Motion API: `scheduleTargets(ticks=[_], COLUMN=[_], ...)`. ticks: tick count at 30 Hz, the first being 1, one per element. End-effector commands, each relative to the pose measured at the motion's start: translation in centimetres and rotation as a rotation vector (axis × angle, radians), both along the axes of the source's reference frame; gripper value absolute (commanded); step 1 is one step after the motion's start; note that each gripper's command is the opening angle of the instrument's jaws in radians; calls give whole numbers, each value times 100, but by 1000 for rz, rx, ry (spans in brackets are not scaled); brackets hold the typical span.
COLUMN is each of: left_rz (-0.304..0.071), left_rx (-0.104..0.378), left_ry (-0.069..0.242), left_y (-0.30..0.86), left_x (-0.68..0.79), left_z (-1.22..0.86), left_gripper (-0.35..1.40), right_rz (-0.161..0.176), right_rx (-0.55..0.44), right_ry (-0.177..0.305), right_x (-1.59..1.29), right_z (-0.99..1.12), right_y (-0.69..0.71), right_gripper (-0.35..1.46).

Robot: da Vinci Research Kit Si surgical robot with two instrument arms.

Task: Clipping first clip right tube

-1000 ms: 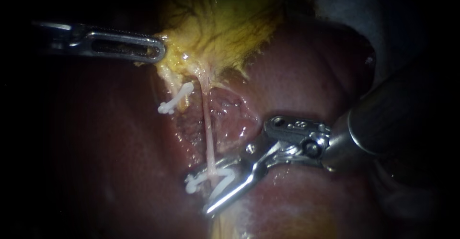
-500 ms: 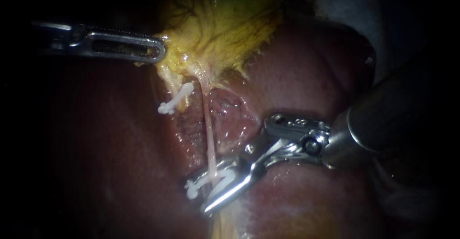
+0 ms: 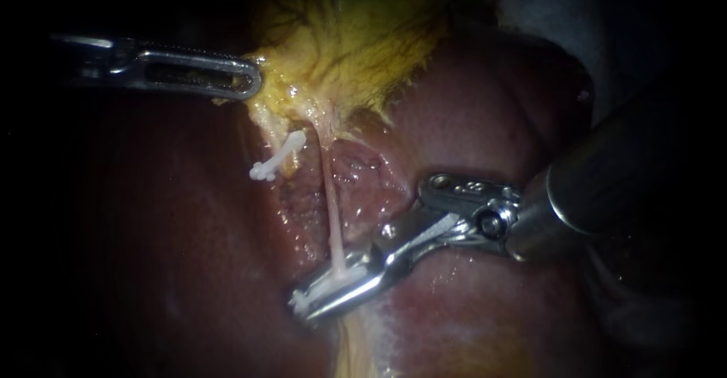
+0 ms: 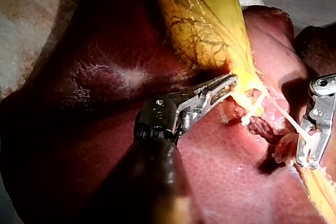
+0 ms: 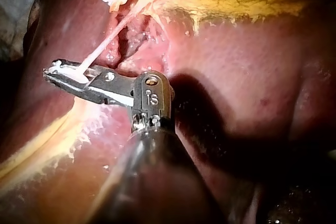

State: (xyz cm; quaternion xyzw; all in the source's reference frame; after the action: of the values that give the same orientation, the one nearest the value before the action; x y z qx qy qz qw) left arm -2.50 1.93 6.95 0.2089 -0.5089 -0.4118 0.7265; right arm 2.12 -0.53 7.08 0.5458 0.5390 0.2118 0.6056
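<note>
A thin pale right tube (image 3: 331,211) runs down from the yellow gallbladder (image 3: 356,37) over the liver (image 3: 485,120). At the tube's lower end my right instrument (image 3: 301,302) has its jaws shut on a white clip (image 3: 303,298) that is squeezed around the tube. The right wrist view shows the same grip, with the clip (image 5: 56,66) at the jaw tips and the tube (image 5: 102,48) entering between them. My left instrument (image 3: 254,82) is shut on the gallbladder's lower edge, as the left wrist view also shows (image 4: 231,81).
Another white clip (image 3: 278,156) sits closed on the short yellowish left tube beside the right tube. Raw red tissue (image 3: 356,181) lies between the tubes and the right instrument's wrist. A pale yellow strand (image 3: 356,348) continues below the jaws.
My right instrument's jaws have closed from partly open onto the clip, pressing it flat around the right tube. The left instrument has not moved.
</note>
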Motion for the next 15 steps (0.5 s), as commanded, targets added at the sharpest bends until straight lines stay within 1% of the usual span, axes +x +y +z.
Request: scheduleTargets(ticks=[1,5,7,8,10,11,15], left_rz=[0,0,0,0,0,0,0], left_rx=[0,0,0,0,0,0,0], left_ry=[0,0,0,0,0,0,0], left_y=[0,0,0,0,0,0,0], left_x=[0,0,0,0,1,1,1], left_z=[0,0,0,0,0,0,0], left_gripper=[-35,-35,-35,-35,-35,-35,-35], right_rz=[2,2,-2,-5,-15,-14,-11], right_rx=[-2,14,25,16,4,1,0], right_ry=[0,-8,-25,-44,-69,-76,-80], right_x=[0,-2,-4,-5,-8,-10,-13], right_z=[0,2,3,3,3,3,6], right_y=[0,2,3,4,4,4,6], right_gripper=[-35,-35,-35,-35,-35,-35,-35])
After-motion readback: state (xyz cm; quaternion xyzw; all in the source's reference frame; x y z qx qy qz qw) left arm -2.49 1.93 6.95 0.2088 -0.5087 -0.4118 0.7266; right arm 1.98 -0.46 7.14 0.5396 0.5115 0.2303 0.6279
